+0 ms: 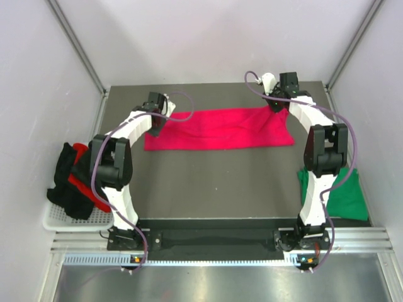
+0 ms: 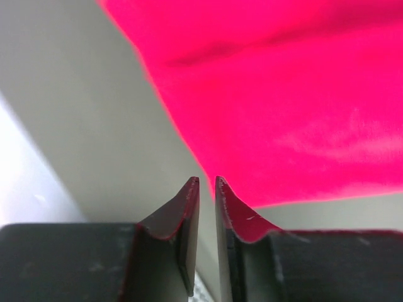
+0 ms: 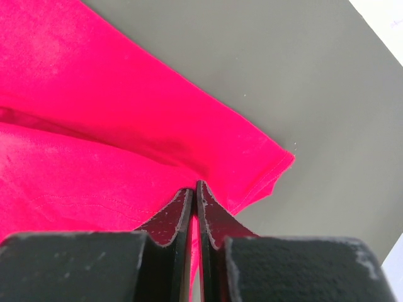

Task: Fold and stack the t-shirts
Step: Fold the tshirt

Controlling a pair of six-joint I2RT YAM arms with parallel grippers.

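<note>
Early days here. The crimson-pink t-shirt (image 1: 220, 129) lies across the upper middle of the frame as one long flat band on the bench (image 1: 220, 182), so by the look of it one lengthwise fold is in and the shortening folds are yet to come.

Right pincer (image 3: 196, 185), up at the band's upper-right corner, is clamped tight, and there's pink cloth caught in the slit between its fingers. Left pincer (image 2: 204, 182) sits at the band's left end, all but closed, only a thin slit with grey bench showing through. No cloth in it that I can see; the shirt's edge runs just beside its tip.

What's left, I'd judge, is most of it. A black t-shirt (image 1: 63, 173) and a red t-shirt (image 1: 80, 182) are heaped together in the white basket (image 1: 63, 221) at centre left, clearly unfolded. The dark green t-shirt (image 1: 346, 195) lies at lower right, half hidden behind the right arm and cut by the bench edge, so I can't say whether it's folded. No stack is visible yet.
</note>
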